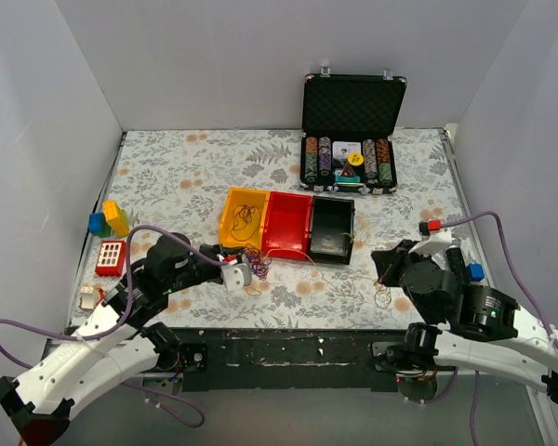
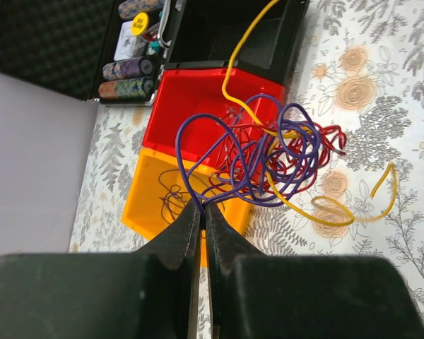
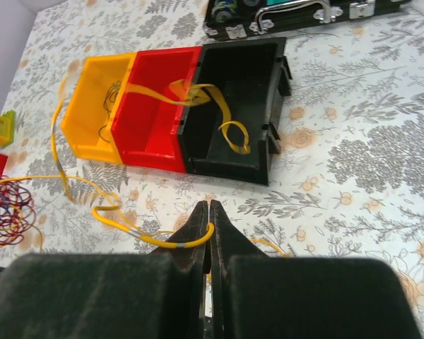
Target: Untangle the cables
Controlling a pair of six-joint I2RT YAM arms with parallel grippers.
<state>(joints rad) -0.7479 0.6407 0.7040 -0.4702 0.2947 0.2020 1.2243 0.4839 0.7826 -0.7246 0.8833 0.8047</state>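
**Both grippers pinched on wires, clump hangs by the bins**

Your left gripper (image 2: 202, 206) is closed on a purple wire (image 2: 249, 185) at the edge of the cable clump (image 2: 283, 152). That red, purple and yellow tangle hangs above the floral tablecloth (image 2: 403, 85), just in front of the yellow bin (image 2: 145, 212) and red bin (image 2: 198, 92). Your right gripper (image 3: 209, 206) is clamped on a yellow wire (image 3: 162, 243) — it trails left over the cloth toward the clump, well apart from that gripper.

Red moulded plastic bin (image 1: 288, 226) is looking smooth, semi-glossy. In front of it, thin yellow, red and purple insulated cables (image 2: 258, 169) are showing shiny sheathing. Floral table cloth (image 1: 186, 177) under it is reading matt. Behind it, black hinged case (image 1: 353, 107) is showing dimpled matt foam lining.
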